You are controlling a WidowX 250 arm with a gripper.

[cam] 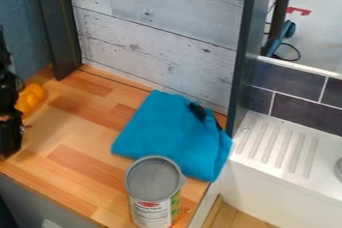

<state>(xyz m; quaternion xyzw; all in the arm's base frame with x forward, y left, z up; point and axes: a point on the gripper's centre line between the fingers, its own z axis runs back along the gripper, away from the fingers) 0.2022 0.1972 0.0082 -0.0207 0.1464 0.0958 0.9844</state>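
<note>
1. Camera view: you have the gripper (11, 134) at the left edge, over the wooden counter (73, 167). Jaws: cannot tell whether apart, together or clamped on anything.
2. The orange thing (31, 97) lies at the counter's left, just beside the gripper and partly hidden behind it. Contact not established.
3. Risk, in my judgement: a low sideways move by you could knock the orange thing, since the two sit so near each other. A grasp could also miss, because the gripper masks part of its outline.
4. Secondary risk: the can (152, 179) stands upright near the counter's front, with the blue cloth (167, 132) just behind it. If you drag the cloth, it could catch the can and tip it, should they be touching; I cannot confirm that.
5. Orientation: the orange thing's visible long axis slants from upper right to lower left. You cannot tell front from back.
</note>
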